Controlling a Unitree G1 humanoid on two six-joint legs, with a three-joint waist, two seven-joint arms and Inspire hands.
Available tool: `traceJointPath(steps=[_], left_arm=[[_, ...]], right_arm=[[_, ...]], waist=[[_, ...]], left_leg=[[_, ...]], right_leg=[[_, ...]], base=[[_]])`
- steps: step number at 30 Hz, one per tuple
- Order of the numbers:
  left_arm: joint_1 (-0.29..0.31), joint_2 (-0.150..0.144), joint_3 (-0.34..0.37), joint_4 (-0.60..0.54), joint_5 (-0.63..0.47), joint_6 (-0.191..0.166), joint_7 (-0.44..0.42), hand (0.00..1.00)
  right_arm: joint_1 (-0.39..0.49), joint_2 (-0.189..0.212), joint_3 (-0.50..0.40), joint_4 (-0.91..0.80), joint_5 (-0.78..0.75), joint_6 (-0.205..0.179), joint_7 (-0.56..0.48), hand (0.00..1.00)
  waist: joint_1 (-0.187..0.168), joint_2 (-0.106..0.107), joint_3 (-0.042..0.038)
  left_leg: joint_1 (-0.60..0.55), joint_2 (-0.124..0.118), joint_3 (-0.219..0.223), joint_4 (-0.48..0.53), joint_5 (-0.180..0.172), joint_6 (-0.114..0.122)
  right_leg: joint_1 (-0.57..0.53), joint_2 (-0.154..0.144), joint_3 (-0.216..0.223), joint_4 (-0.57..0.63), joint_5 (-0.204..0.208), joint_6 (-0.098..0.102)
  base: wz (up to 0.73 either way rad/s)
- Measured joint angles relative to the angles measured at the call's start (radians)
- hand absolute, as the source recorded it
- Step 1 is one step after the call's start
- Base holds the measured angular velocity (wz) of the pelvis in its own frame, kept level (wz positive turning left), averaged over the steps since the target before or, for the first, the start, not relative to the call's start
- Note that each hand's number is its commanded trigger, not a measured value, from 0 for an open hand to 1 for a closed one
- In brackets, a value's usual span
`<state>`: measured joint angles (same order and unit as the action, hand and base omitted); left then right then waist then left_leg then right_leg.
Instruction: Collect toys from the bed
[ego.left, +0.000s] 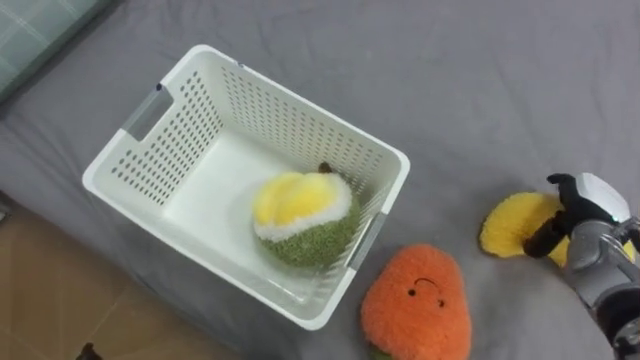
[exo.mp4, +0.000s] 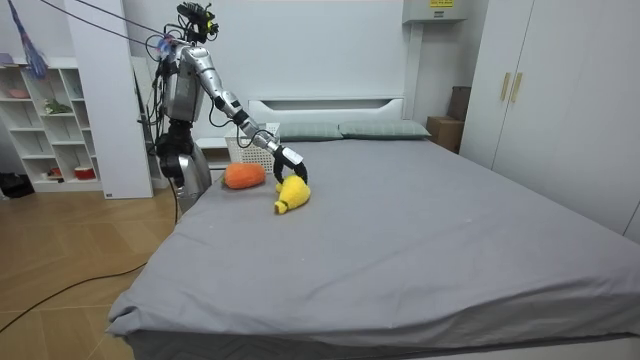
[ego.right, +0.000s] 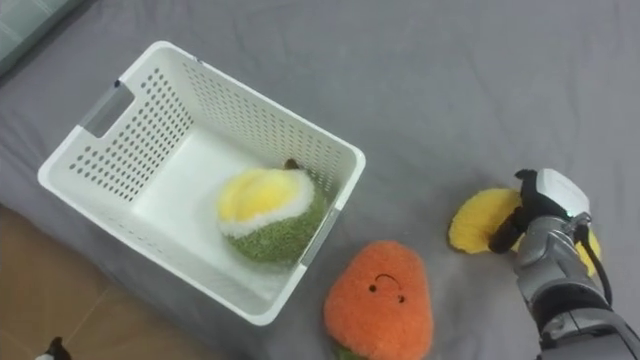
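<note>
A white perforated basket stands on the grey bed near its edge. A round yellow-and-green plush lies inside it against the near right corner. An orange plush with a small face lies on the sheet just outside that corner. Further right lies a yellow plush. My right hand comes in from the lower right, and its dark fingers are open over the yellow plush's middle. In the room view I stand at the bedside, with my right arm stretched down to the yellow plush.
The bed's edge runs along the lower left, with wooden floor below it. Open grey sheet lies beyond the basket. In the room view, pillows lie at the bed's head and a white shelf stands behind me.
</note>
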<state>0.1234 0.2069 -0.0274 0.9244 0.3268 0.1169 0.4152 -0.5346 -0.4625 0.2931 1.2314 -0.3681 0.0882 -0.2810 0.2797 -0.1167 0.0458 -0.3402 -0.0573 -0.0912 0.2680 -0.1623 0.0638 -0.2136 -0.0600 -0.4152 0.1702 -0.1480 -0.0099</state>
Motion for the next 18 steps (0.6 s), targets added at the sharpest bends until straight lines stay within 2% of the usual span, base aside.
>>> traceJointPath(steps=[5, 11, 18], left_arm=[[-0.001, 0.000, -0.021, 0.000, -0.019, -0.001, 0.007, 0.00], [-0.005, 0.000, -0.038, -0.002, -0.044, -0.006, 0.010, 0.00], [-0.010, 0.001, -0.039, -0.004, -0.062, -0.006, 0.010, 0.00]], right_arm=[[0.000, -0.020, 0.000, 0.011, -0.021, 0.000, -0.019, 1.00], [0.000, -0.020, 0.000, 0.014, -0.034, 0.002, -0.011, 1.00], [0.001, -0.020, -0.001, 0.013, -0.030, -0.002, 0.002, 1.00]], waist=[[0.004, 0.002, 0.0010], [-0.001, 0.014, 0.0008], [-0.008, 0.017, -0.0010]], left_leg=[[-0.019, -0.004, -0.003, 0.000, 0.007, 0.001], [-0.021, -0.008, -0.005, 0.000, 0.009, 0.003], [-0.018, -0.008, -0.005, 0.001, 0.011, 0.004]], right_leg=[[-0.016, -0.003, -0.002, 0.000, 0.000, 0.000], [-0.016, -0.007, -0.009, 0.001, 0.000, -0.001], [-0.014, -0.009, -0.011, 0.004, 0.000, 0.000]], base=[[0.04], [0.00], [0.00]])
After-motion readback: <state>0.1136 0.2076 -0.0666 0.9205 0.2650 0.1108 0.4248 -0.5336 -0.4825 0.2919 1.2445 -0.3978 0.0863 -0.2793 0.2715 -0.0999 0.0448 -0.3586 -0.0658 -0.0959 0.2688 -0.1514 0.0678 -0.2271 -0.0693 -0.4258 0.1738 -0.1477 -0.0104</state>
